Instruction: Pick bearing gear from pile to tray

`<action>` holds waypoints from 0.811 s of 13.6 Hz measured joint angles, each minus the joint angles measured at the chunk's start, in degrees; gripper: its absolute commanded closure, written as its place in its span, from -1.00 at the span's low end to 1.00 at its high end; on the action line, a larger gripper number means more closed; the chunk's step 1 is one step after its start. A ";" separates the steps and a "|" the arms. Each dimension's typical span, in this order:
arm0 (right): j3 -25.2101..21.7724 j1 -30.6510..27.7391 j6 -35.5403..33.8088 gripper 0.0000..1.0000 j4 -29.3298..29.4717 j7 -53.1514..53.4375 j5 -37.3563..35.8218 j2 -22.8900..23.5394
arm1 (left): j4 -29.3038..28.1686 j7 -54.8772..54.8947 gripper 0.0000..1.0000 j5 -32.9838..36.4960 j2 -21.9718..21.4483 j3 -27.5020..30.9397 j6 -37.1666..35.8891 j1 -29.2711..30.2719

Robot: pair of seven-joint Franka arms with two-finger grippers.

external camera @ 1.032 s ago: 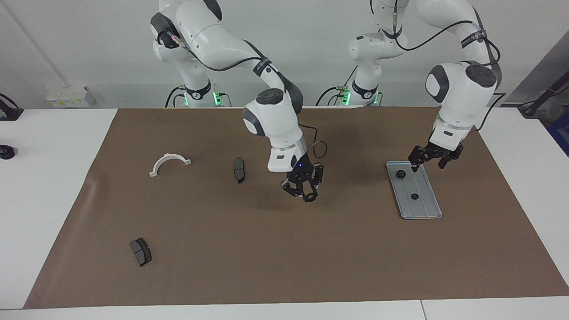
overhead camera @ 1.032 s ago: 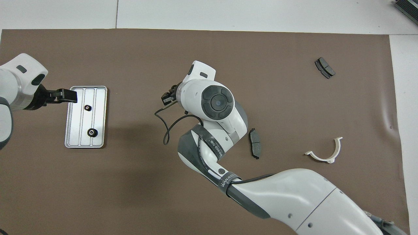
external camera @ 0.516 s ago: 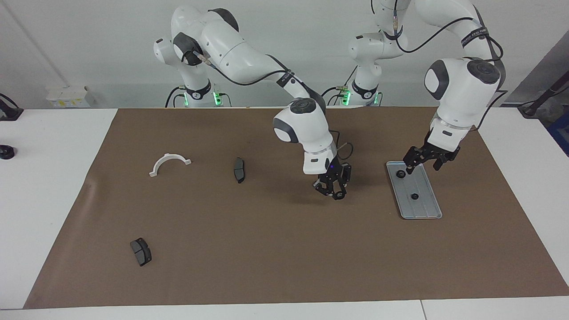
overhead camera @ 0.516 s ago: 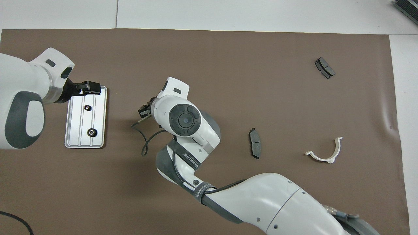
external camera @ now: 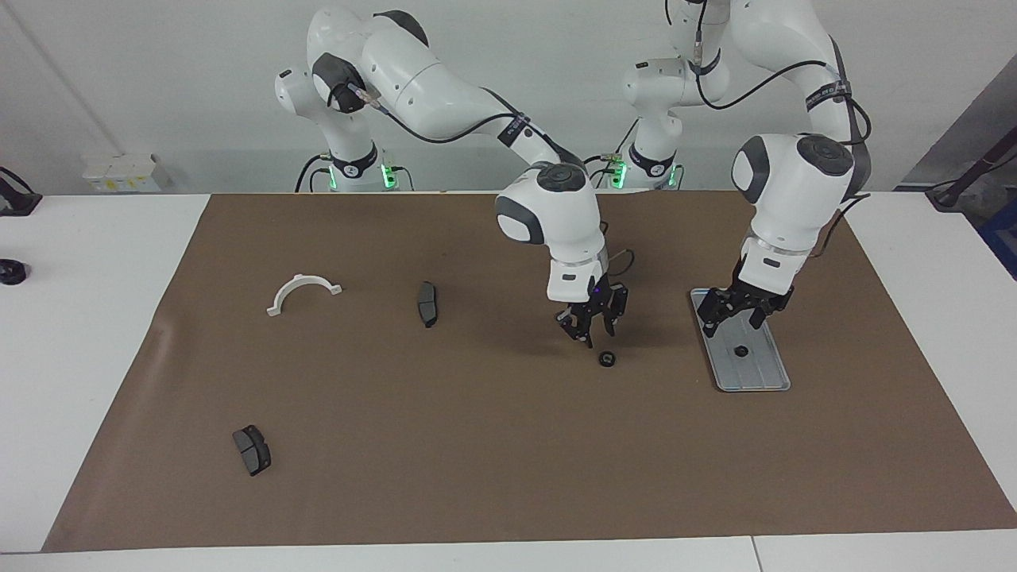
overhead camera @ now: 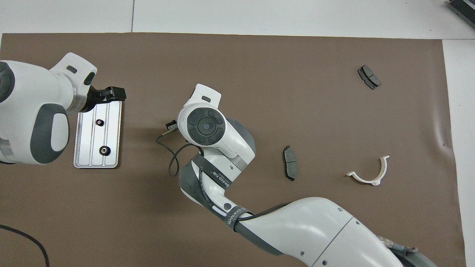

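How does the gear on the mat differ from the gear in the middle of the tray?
The loose gear lies on the brown mat, outside the tray; the tray gear rests inside its rim. The loose gear sits below the right hand; the tray gear lies near the left hand. Both are small, black and round.

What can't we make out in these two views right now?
- Overhead view: the right gripper and the small black gear on the mat under it are hidden by the right arm's own wrist.
- Facing view: the tray's gear nearer the robots is hidden by the left gripper.
- Facing view: the gears' teeth are too small to read.
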 measured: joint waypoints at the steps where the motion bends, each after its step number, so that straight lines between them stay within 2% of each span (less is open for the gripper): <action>1: 0.15 -1.08 -3.63 -0.01 0.26 -0.44 0.07 -1.63 | -0.01 -3.35 -1.00 -0.01 0.95 -0.05 1.12 -1.80; 5: 1.29 -8.33 -19.75 -0.01 0.64 -10.08 8.10 -11.74 | 0.04 -16.93 -1.00 0.42 6.30 -0.16 5.00 -12.16; 7: 1.39 -13.11 -27.08 -0.01 0.62 -15.52 11.48 -16.39 | 0.25 -25.16 -1.00 4.89 10.33 -0.18 8.03 -16.36; 9: 1.43 -18.54 -33.13 -0.01 0.60 -20.72 13.52 -19.82 | 0.26 -28.94 -1.00 7.38 13.19 -0.16 9.32 -17.86; 11: 1.46 -24.55 -38.94 -0.01 0.61 -25.27 14.45 -22.97 | 0.15 -29.05 -0.79 7.48 14.04 0.15 9.33 -17.88</action>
